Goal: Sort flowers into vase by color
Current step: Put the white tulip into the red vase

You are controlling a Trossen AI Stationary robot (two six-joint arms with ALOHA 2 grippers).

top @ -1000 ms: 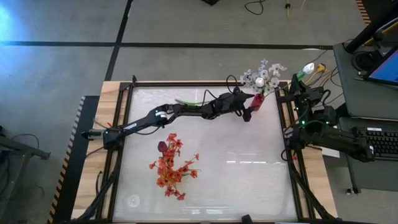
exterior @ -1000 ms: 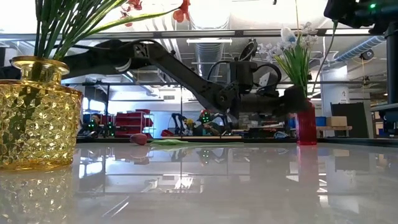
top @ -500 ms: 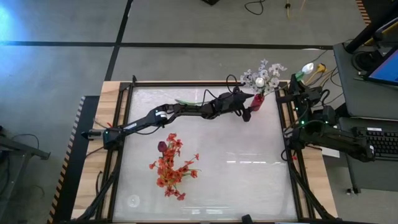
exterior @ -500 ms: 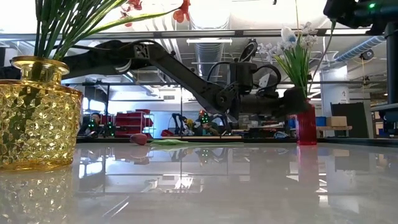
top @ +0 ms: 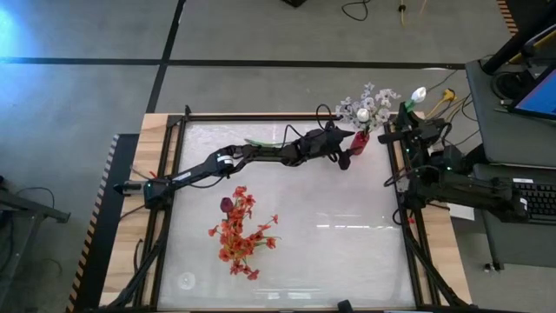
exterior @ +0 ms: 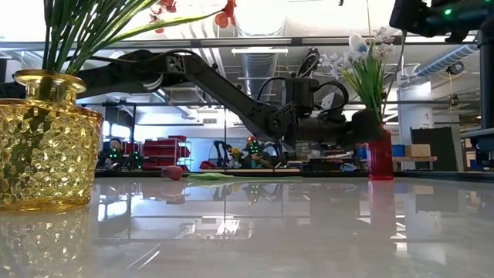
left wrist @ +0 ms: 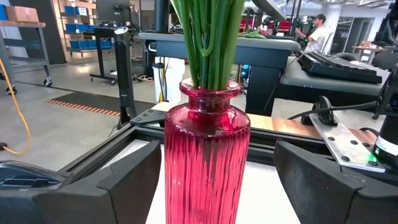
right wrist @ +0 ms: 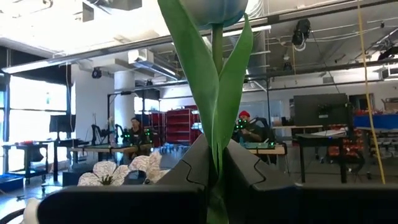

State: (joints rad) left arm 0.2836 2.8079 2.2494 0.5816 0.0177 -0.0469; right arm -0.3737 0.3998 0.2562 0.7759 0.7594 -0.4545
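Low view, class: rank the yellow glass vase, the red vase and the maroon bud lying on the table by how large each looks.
1. Yellow glass vase, largest, though it stands nearest the camera, so its true size is unsure.
2. Red vase.
3. Maroon bud, smallest.

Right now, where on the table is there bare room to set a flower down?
Bare: the right half of the table, between the red flowers and the right rail, and the near left corner. Crowded: the far edge, where the left gripper flanks the red vase, with a loose bud lying behind the arm.
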